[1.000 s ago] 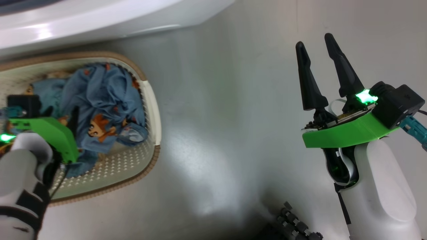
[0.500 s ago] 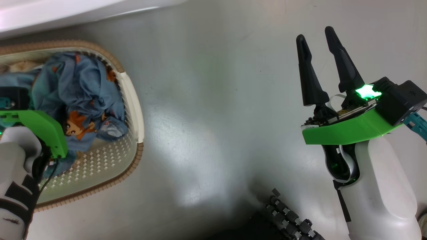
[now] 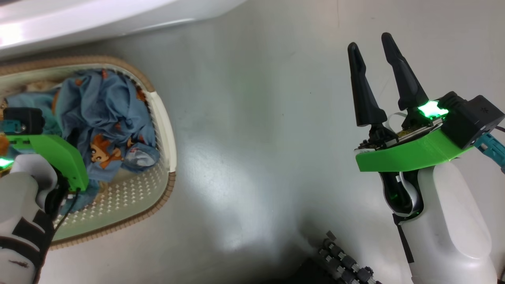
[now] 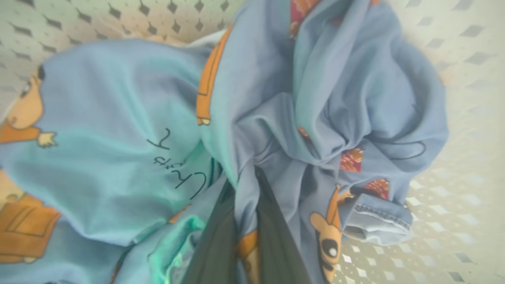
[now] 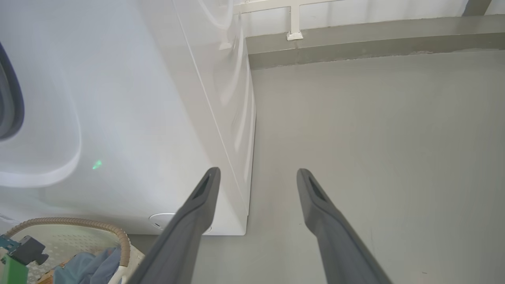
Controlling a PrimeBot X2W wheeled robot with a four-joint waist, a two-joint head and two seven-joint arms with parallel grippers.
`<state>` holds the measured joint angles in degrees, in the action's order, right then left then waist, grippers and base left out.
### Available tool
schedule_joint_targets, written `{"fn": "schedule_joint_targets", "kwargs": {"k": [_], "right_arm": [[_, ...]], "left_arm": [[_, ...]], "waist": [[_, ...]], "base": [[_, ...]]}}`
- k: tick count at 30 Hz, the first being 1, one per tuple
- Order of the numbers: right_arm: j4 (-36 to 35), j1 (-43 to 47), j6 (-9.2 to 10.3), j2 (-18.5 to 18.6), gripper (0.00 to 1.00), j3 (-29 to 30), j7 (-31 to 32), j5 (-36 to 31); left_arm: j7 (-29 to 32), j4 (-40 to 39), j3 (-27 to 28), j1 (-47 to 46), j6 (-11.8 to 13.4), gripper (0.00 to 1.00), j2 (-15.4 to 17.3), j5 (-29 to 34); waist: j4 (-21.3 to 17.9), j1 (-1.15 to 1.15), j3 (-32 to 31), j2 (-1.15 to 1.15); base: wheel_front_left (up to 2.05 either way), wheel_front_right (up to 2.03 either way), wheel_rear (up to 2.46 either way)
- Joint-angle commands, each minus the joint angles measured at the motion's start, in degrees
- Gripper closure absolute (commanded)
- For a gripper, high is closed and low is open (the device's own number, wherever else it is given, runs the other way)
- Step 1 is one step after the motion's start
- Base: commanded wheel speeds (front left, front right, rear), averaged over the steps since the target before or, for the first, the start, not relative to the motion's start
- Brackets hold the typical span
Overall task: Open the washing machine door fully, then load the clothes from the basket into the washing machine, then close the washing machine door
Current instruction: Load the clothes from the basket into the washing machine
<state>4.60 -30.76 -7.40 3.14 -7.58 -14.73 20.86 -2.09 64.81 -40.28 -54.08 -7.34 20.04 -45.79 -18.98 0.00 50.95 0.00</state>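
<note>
The cream basket [image 3: 163, 118] with a brown rim sits on the floor at the left, below the white washing machine [image 3: 98, 15]. Light blue clothes [image 3: 102, 114] with orange cartoon figures lie bunched inside it. My left arm's green bracket [image 3: 55, 154] hangs over the basket, its fingers buried in the cloth. In the left wrist view my left gripper [image 4: 246, 177] is shut, pinching a fold of the clothes [image 4: 118, 138] above the perforated basket wall [image 4: 453, 197]. My right gripper [image 3: 369, 42] stands open over bare floor, holding nothing. The washing machine door shows in part at the left edge of the right wrist view.
The right wrist view has the washing machine's white front [image 5: 158, 118] on the left, the basket rim [image 5: 79, 224] at its foot, and grey floor running to a wall base [image 5: 355, 43]. A black ribbed part [image 3: 347, 264] of my body lies at the head view's bottom edge.
My left gripper's fingers have shut on a fold of the clothes in the basket. The head camera has shifted a little sideways. The right arm has stayed put.
</note>
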Motion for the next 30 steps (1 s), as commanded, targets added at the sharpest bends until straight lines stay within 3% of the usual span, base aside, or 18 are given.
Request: {"fn": "schedule_joint_targets", "kwargs": {"k": [1,17,30], "right_arm": [[-0.9,1.0,-0.09,-0.3,0.0,-1.1,-0.3,-0.2],[1.8,3.1,-0.09,-0.3,0.0,-1.0,-0.3,-1.0],[4.3,7.1,-0.09,-0.3,0.0,0.3,-0.3,-1.2]], "left_arm": [[-1.3,-0.8,0.6,1.9,-0.1,1.0,1.8,-0.9],[-10.7,-8.9,-4.1,10.3,-0.1,1.0,2.3,-9.5],[-12.9,-17.9,-2.5,17.3,-0.1,1.0,2.8,-12.7]], "waist": [[0.9,0.0,-1.6,0.0],[4.7,0.0,-14.7,0.0],[7.6,0.0,-26.2,0.0]], "base": [[0.0,0.0,0.0],[0.0,0.0,0.0],[0.0,0.0,0.0]]}}
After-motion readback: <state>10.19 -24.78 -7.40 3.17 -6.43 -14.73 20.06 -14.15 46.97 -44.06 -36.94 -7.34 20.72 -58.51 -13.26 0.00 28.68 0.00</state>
